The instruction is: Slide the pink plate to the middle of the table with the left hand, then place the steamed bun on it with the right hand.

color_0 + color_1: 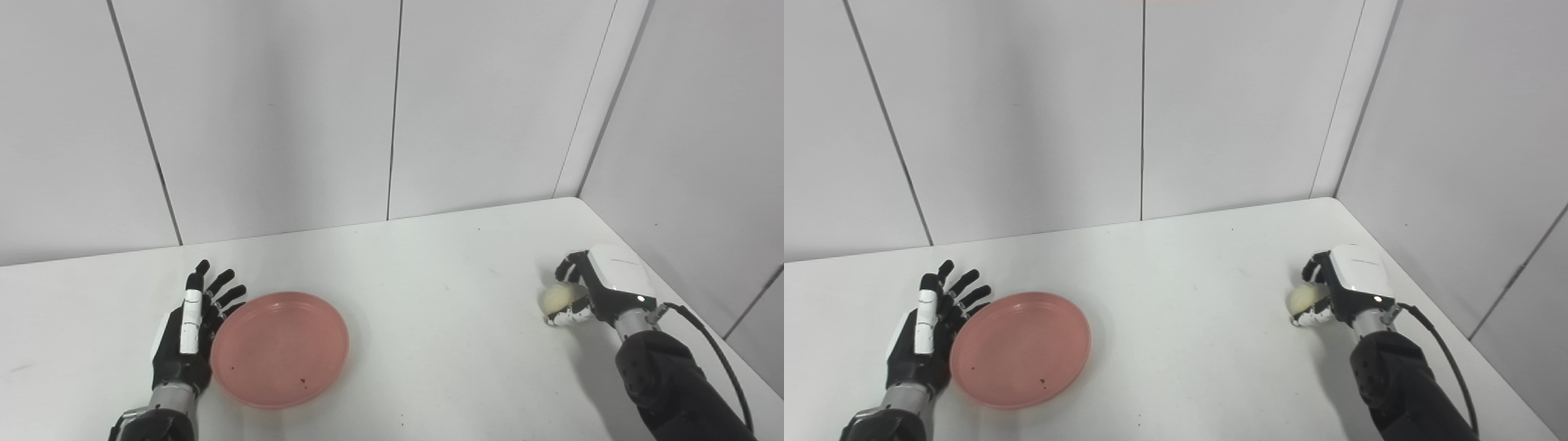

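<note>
Your white table (pixel 429 294) is bare between the hands. The round pink plastic plate (pixel 280 349) lies flat, its rim touching the spread fingers of your empty left hand (pixel 187 337), on that hand's inner side and short of the middle. Push unevenly and it may spin away. Your right hand (pixel 597 291) is curled around the small pale steamed bun (pixel 557 299), well apart from the plate; squeeze harder and you could dent it.

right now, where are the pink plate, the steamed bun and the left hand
pink plate (pixel 280 349), left eye view, bare middle of the dish
steamed bun (pixel 556 299), left eye view, exposed rounded side
left hand (pixel 187 334), left eye view, back of the hand
</note>
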Available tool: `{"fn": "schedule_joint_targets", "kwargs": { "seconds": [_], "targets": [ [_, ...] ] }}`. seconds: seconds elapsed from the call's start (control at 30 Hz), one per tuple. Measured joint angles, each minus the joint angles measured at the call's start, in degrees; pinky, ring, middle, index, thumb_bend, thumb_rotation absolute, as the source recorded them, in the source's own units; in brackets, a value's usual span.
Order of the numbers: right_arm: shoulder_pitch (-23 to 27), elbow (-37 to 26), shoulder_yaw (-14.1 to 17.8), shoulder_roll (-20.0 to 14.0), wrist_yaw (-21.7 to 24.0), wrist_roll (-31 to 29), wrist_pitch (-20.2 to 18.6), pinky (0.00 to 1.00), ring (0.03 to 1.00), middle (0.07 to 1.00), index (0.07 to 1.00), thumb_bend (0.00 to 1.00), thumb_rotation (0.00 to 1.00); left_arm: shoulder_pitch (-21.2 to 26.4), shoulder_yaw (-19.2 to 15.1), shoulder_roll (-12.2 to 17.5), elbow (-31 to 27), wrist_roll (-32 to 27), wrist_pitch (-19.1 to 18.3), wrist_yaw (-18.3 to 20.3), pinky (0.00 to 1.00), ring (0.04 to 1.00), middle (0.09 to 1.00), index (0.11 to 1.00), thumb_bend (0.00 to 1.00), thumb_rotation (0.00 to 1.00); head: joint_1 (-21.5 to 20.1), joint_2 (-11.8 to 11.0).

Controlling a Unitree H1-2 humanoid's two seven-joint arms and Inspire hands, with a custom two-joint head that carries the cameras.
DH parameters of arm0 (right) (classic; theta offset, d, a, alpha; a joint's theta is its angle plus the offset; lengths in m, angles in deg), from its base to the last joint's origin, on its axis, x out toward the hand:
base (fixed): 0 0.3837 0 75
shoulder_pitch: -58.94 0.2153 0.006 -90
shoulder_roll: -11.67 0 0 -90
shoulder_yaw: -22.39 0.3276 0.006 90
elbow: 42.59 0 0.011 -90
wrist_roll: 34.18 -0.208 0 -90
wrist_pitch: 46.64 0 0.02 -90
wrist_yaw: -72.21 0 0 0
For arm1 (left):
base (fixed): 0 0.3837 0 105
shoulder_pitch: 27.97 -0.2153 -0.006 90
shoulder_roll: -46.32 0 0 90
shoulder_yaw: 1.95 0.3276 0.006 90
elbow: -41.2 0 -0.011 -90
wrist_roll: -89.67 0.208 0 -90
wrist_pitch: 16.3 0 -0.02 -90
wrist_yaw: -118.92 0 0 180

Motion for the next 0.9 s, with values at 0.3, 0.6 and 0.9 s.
{"fn": "schedule_joint_targets", "kwargs": {
  "seconds": [0.3, 0.6, 0.9],
  "targets": [
    [3.3, -9.4, -1.7, 2.3, 3.7, 1.2, -0.4, 1.00, 0.726, 0.497, 0.479, 0.53, 0.00, 0.0, 0.5, -0.4, 0.0, 0.6, 0.0, -1.0, 0.71, 0.795, 0.876, 0.974, 0.85, 0.94, 2.1, -0.5],
    [7.8, -10.9, -5.6, 7.3, 3.9, 3.9, 0.4, 0.93, 0.703, 0.486, 0.491, 0.53, 0.00, 0.1, 1.4, -1.5, 0.4, 1.5, 0.4, -1.2, 0.74, 0.821, 0.890, 0.982, 0.85, 0.95, 4.8, -1.9],
    [11.1, -13.7, -10.0, 13.1, 7.8, 6.3, 0.4, 0.98, 0.694, 0.464, 0.511, 0.53, 0.00, 0.7, 2.1, -3.5, 2.3, 2.1, 2.7, -2.0, 0.73, 0.818, 0.887, 0.998, 0.85, 0.96, 13.0, -1.8]
  ]
}}
